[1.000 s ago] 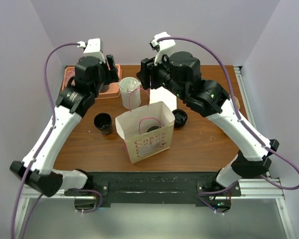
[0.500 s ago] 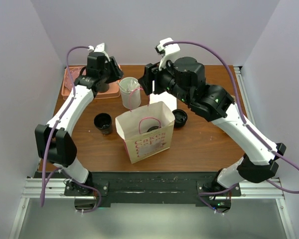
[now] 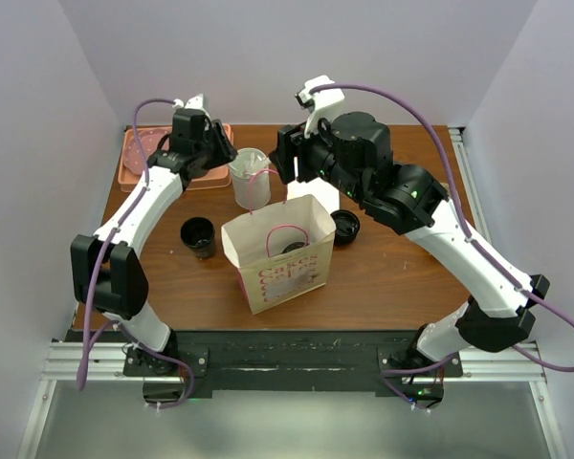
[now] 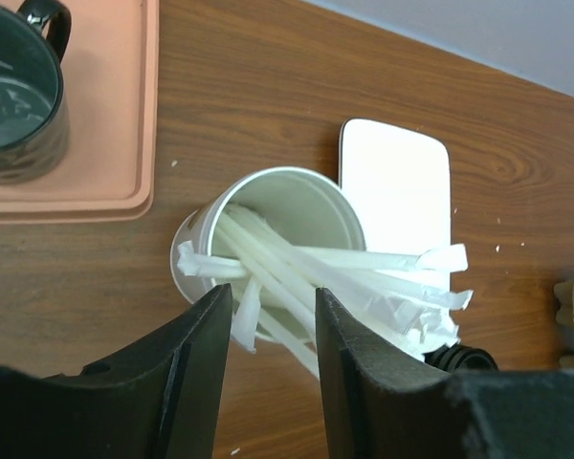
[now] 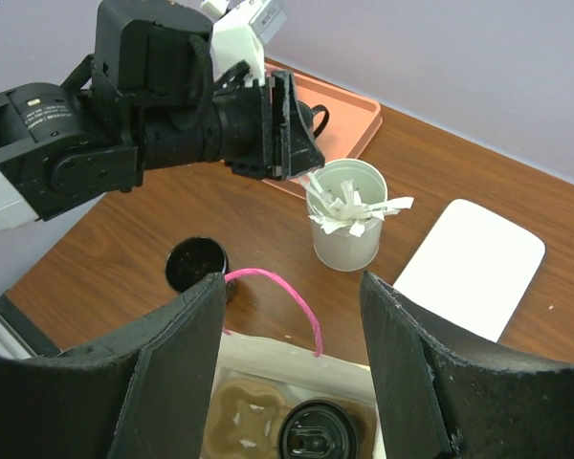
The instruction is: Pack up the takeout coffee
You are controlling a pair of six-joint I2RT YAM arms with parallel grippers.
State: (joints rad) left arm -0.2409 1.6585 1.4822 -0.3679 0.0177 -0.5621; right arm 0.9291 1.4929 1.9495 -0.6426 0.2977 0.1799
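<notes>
Wood table (image 3: 383, 277): your left gripper (image 4: 273, 316), spread, hangs over the straw cup (image 4: 297, 206) at frame centre; closing off-centre could tip it; right gripper (image 5: 292, 296) spread too.

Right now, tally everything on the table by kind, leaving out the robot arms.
Paper bag: 1
White cup of wrapped straws: 1
Black cups and lids: 3
Dark mug: 1
Pink tray: 1
White flat pad: 1
Pink plate: 1
Tan cardboard item: 1
Total: at least 10

Pink printed lettering on the paper bag (image 3: 285, 273), first word apparently "Cakes" (the rest illegible)
</notes>
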